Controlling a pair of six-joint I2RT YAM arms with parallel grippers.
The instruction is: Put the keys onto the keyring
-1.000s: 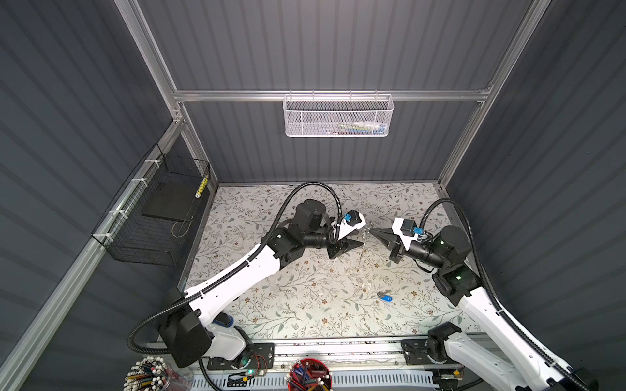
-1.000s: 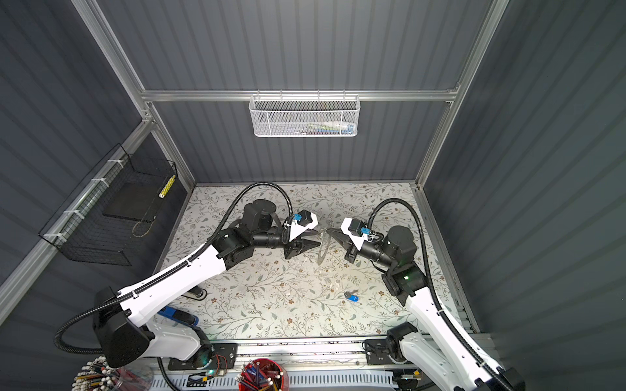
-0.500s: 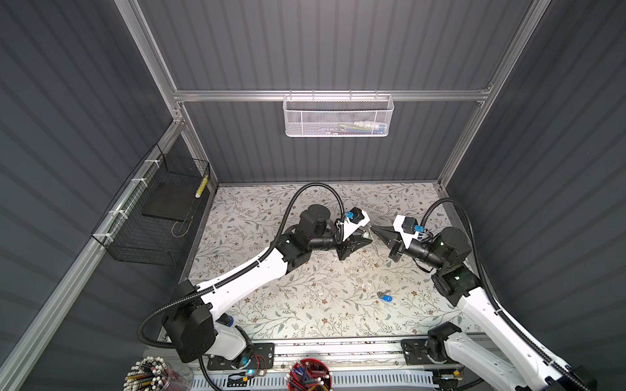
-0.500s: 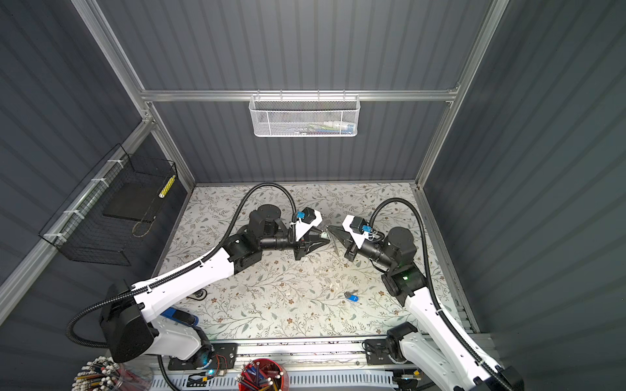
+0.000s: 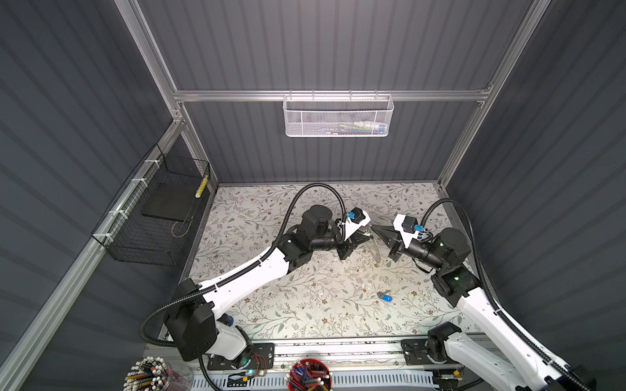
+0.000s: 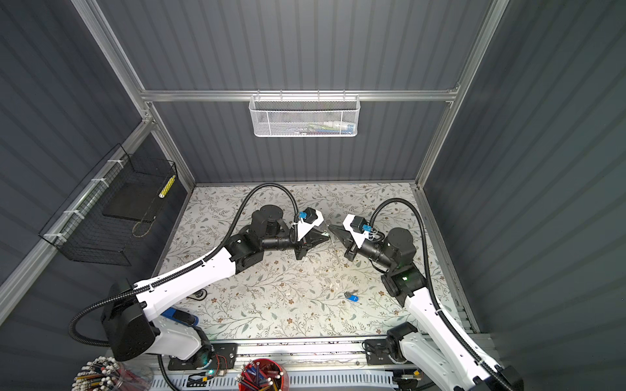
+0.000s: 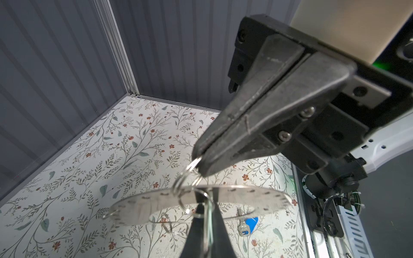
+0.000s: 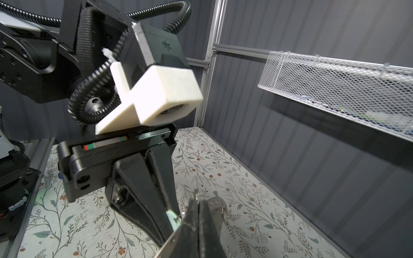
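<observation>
Mid-desk, just below centre in both top views, the two arms are nose to nose! The left end effector (image 5: 367,235) has swung in from the left and pinched together as it came. Its jaws stood partly apart a second ago; now they are tight, with the pale tag of the mint-green key (image 8: 171,218) caught between the tips in the right wrist view. The right end effector (image 7: 199,159) has barely shifted. It is fully closed on a small wire loop (image 7: 194,163), and from that loop the keyring (image 7: 138,207) hangs flat and level in the lower middle of the left wrist frame. The left tips sit right at the band's near edge, among more little loops. Whether the key is threaded yet, I cannot tell. Key meets ring, so this looks like the threading step itself, first key of two. The blue-tagged key (image 5: 384,298) lies alone on the desk (image 5: 254,216), lower right, not yet picked up.
</observation>
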